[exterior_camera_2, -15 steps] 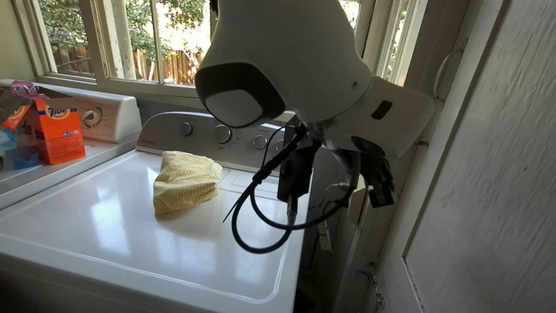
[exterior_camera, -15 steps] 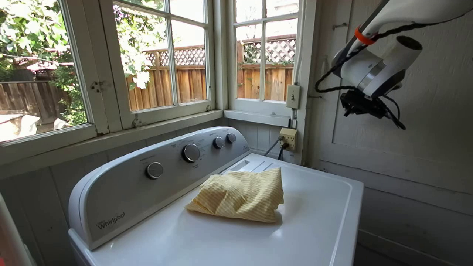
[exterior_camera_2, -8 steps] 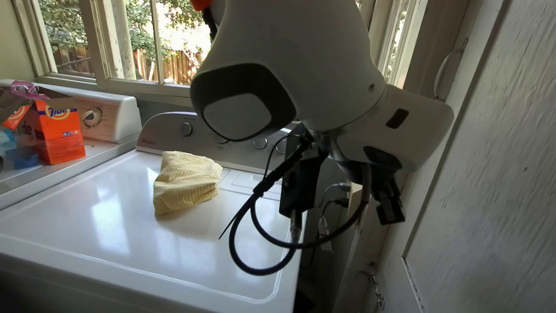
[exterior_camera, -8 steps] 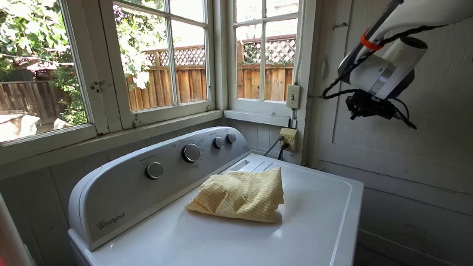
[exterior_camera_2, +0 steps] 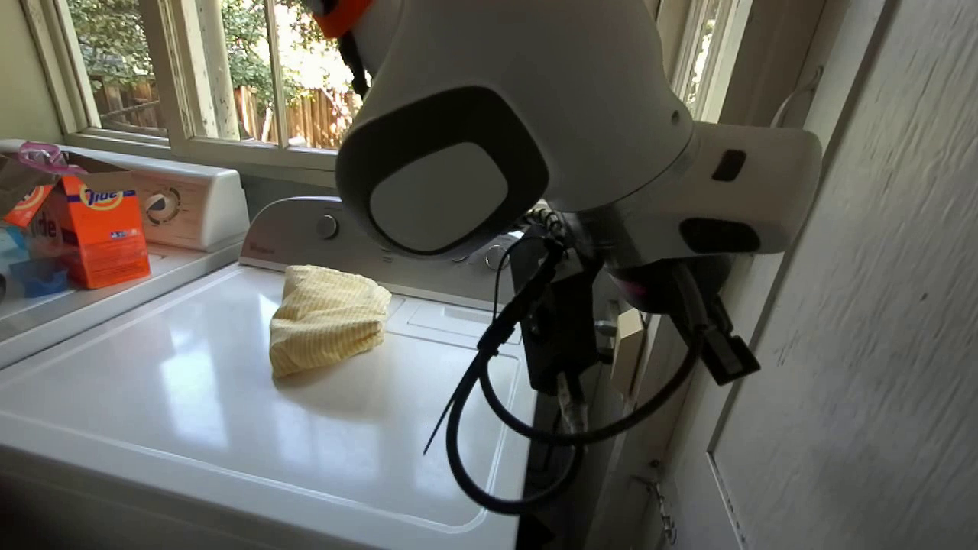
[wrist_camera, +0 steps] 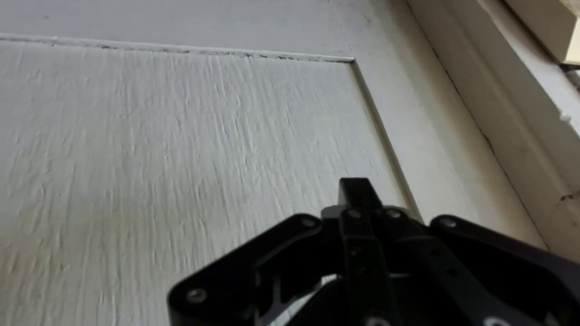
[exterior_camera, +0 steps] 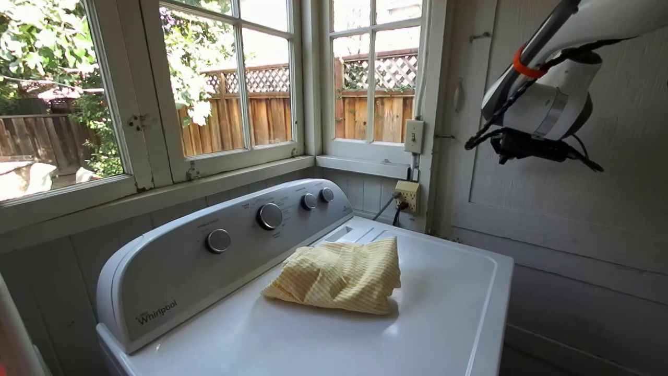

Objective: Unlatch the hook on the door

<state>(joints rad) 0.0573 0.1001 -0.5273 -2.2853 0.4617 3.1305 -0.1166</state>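
In an exterior view, one hook (exterior_camera: 445, 137), a thin dark rod, lies at the edge of the one door (exterior_camera: 543, 219), below a single pale handle (exterior_camera: 458, 95) and near one light switch (exterior_camera: 414, 136). A second small dark fitting (exterior_camera: 479, 36) sits higher on the door (too small to make out well). Whether the hook is latched I cannot tell.

One robot arm (exterior_camera_2: 497, 61), wearing one orange band (exterior_camera: 527, 62), reaches in front of the door. Its one hand (wrist_camera: 360, 194) has both fingers (wrist_camera: 355, 189) drawn fully together, with nothing in their grasp. In the wrist view the tips stand before one recessed panel (wrist_camera: 181, 158), near its side edge; whether they touch it I cannot tell.

Next to the door stands one white Whirlpool machine (exterior_camera: 443, 287) with four knobs (exterior_camera: 270, 216) and one yellow striped cloth (exterior_camera: 334, 275) bunched on top. Below the switch, one outlet box (exterior_camera: 407, 196) takes two cords (exterior_camera: 386, 207). A second machine (exterior_camera_2: 210, 200) carries one orange Tide box (exterior_camera_2: 107, 233).
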